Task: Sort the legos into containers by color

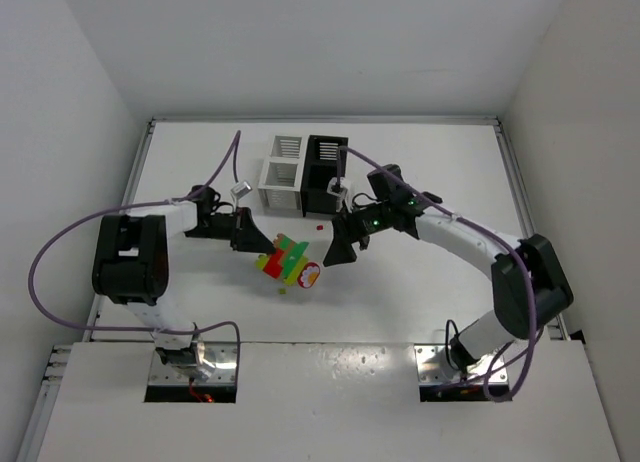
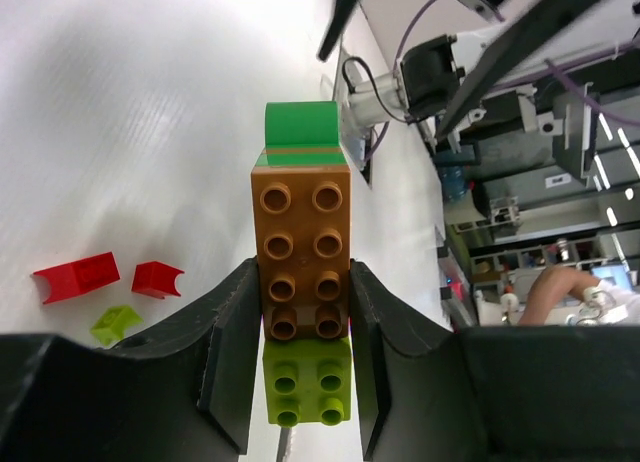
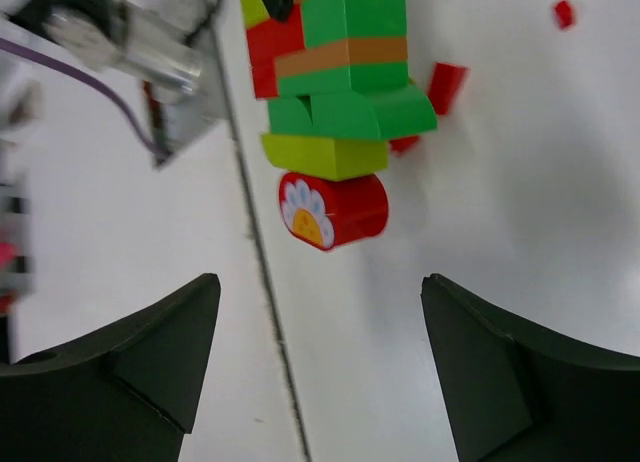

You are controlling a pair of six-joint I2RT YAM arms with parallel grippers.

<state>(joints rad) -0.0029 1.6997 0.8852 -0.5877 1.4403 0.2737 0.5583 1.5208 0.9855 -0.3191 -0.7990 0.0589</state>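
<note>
A joined stack of legos (image 1: 288, 261) in red, green, yellow-green and orange-brown is mid-table. My left gripper (image 1: 262, 244) is shut on its left end. In the left wrist view my left gripper (image 2: 300, 297) clamps the orange-brown brick (image 2: 300, 242) and the yellow-green brick (image 2: 306, 380), with a green piece (image 2: 299, 127) beyond. My right gripper (image 1: 335, 252) is open and empty, just right of the stack. In the right wrist view my right gripper (image 3: 320, 302) faces a red round piece with a flower (image 3: 335, 207) at the stack's end (image 3: 340, 72). Two white bins (image 1: 283, 172) and a black bin (image 1: 323, 164) stand behind.
Loose red pieces (image 2: 77, 277) (image 2: 157, 278) and a yellow-green piece (image 2: 115, 323) lie on the table under the stack. A tiny red stud (image 1: 318, 224) lies in front of the bins. Purple cables arc over both arms. White walls close in the table.
</note>
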